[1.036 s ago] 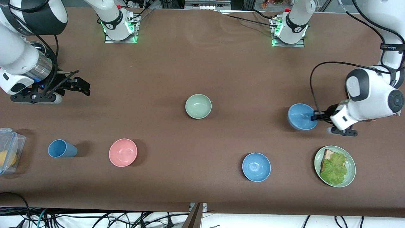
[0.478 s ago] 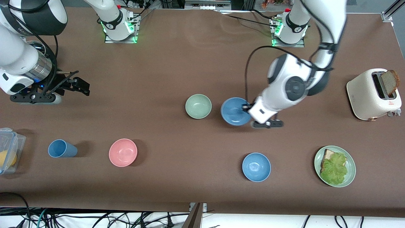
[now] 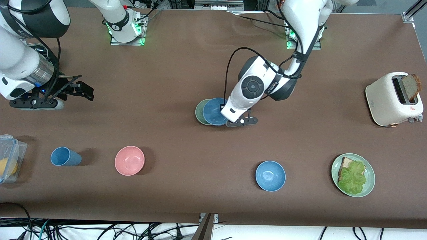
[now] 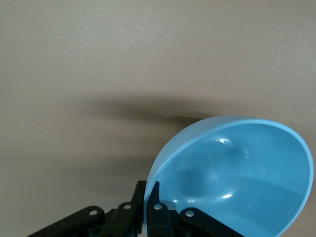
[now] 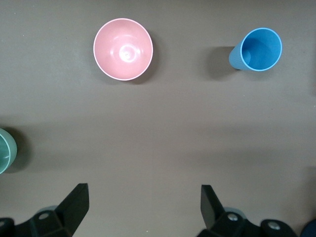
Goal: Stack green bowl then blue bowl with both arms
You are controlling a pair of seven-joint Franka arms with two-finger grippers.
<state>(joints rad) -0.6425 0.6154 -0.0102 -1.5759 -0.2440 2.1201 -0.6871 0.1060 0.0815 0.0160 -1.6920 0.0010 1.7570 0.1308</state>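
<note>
The pale green bowl (image 3: 198,112) stands at the table's middle, mostly covered from above; its edge also shows in the right wrist view (image 5: 5,150). My left gripper (image 3: 223,111) is shut on the rim of the dull blue bowl (image 3: 214,111) and holds it just over the green bowl, a little off centre toward the left arm's end. In the left wrist view the jaws (image 4: 150,190) pinch the blue bowl's wall (image 4: 237,177). My right gripper (image 3: 87,90) is open and empty, waiting over bare table near the right arm's end (image 5: 143,192).
A brighter blue bowl (image 3: 270,175) and a green plate (image 3: 371,173) with bread and lettuce lie nearer the camera. A pink bowl (image 3: 129,160), blue cup (image 3: 65,156) and plastic box (image 3: 8,158) lie toward the right arm's end. A toaster (image 3: 392,99) stands at the left arm's end.
My left gripper has carried the blue bowl from the left arm's end of the table to over the green bowl. The right arm has not moved.
</note>
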